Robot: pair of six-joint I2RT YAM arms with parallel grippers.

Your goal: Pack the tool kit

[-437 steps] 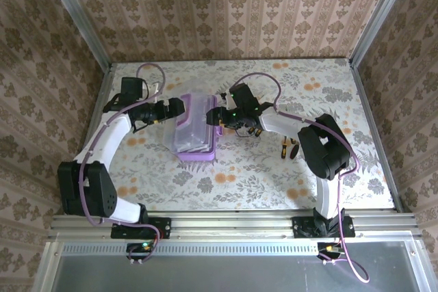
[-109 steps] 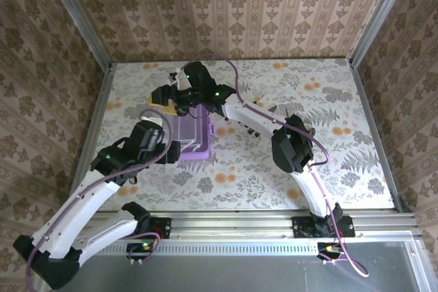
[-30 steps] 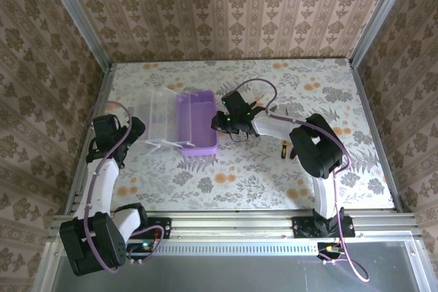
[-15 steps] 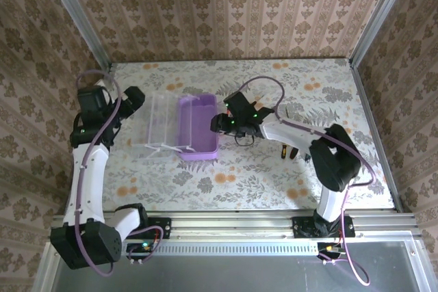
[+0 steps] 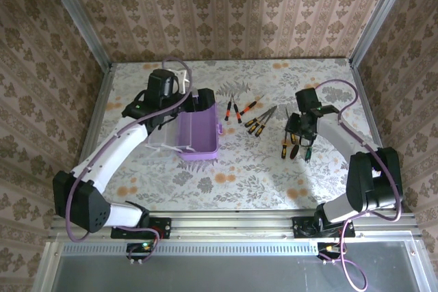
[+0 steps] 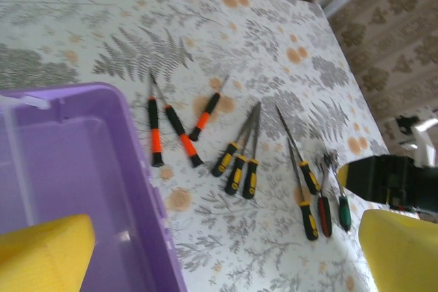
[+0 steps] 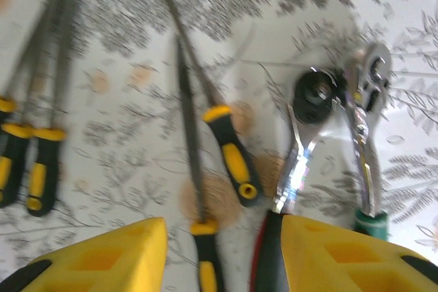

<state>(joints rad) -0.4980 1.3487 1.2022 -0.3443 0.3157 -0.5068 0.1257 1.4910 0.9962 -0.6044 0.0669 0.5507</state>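
Two sets of jaws, both parted and gripping nothing: right jaws low over black-and-yellow screwdriver handles (image 7: 233, 158) on the bench (image 5: 260, 169); left jaws spread wide above the open purple case (image 5: 200, 135), lid (image 5: 163, 145) folded leftward. More screwdrivers (image 5: 236, 109) loose beside the case.

The case (image 6: 82, 162) is smooth lilac plastic with a slight gloss, and its lid (image 5: 163, 138) is clear plastic. The ratchet (image 7: 306, 138) and the jawed tool (image 7: 366, 155) beside it are bright polished metal. The screwdriver shafts (image 7: 187, 121) are dull grey metal, and their black-and-yellow handles (image 7: 233, 162) look rubbery. The tabletop (image 7: 137, 25) has a matt floral-printed covering. The right end effector's fingers (image 7: 102, 258) are matt yellow plastic.
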